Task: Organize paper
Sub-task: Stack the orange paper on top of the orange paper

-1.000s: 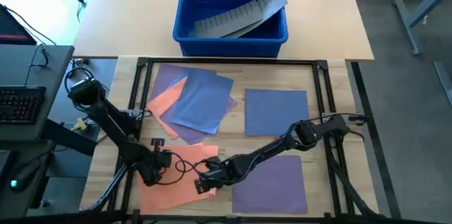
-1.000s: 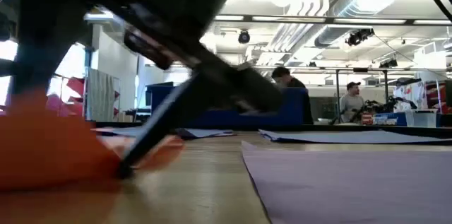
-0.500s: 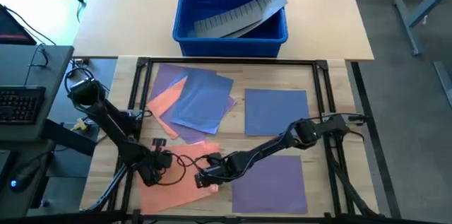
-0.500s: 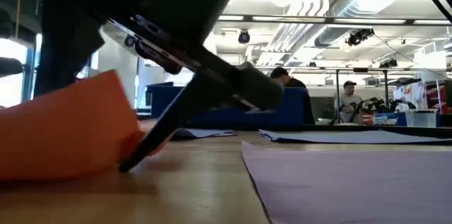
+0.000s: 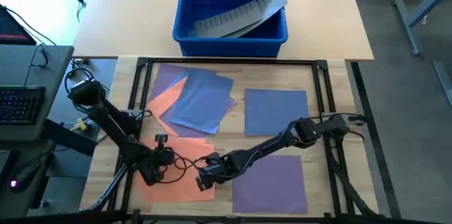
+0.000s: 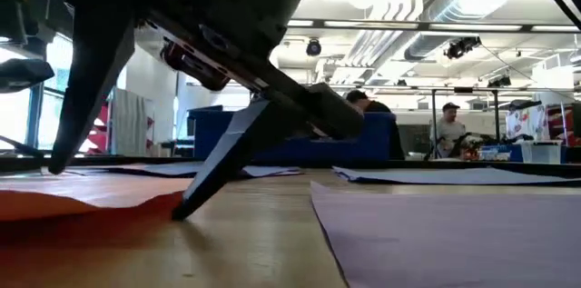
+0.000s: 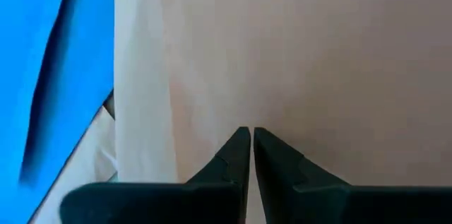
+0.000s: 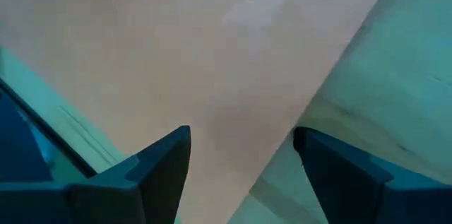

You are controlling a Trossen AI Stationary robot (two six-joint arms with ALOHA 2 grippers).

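My right pincer (image 5: pixel 205 178) sits at the 6 o'clock end of the table, fingers spread, over the right edge of the orange sheet (image 5: pixel 176 181). Half a second ago that sheet stood raised beside my fingers; it now lies nearly flat on the wood. I judge this sheet as not yet placed, so it stays my concern before the mixed pile (image 5: pixel 194 104) at 11 o'clock, where orange, purple and blue sheets overlap. My left pincer (image 5: pixel 157 169) rests on the same orange sheet at 7 o'clock, fingers pressed together, pinching nothing that I can see. The low view shows a right fingertip (image 6: pixel 182 211) meeting the sheet's edge, contact the high view cannot confirm. The high view alone shows a blue and a purple sheet (image 5: pixel 272 181) lying separately at 2 and 5 o'clock.
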